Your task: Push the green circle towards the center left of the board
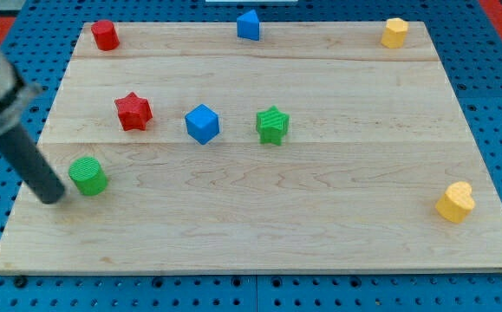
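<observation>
Yellow heart block (455,203) lies lowest; my tip (54,196) sits just left of green circle (88,176).

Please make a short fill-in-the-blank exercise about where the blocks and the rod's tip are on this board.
1. My tip is just to the view's ____ of the green circle.
2. The blue cube lies between the red star and the ____ star.
3. The yellow heart sits near the view's bottom ____ corner of the board.

Missing words: left; green; right
</observation>
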Controlling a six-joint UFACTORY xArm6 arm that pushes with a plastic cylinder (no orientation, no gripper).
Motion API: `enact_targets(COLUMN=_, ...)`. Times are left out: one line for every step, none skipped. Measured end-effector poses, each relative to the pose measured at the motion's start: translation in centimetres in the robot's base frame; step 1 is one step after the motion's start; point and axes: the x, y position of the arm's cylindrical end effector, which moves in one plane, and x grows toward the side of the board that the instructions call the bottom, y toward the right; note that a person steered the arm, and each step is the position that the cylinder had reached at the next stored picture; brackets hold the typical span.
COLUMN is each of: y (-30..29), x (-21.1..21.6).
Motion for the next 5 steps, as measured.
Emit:
enact_targets(y=2.8, x=0.2)
enact_targets(y=2.7, x=-1.9)
enact_targets(y=2.8, x=-4.1)
enact_targets(y=6.6, x=-4.0)
enact_targets(y=2.8, x=-8.5)
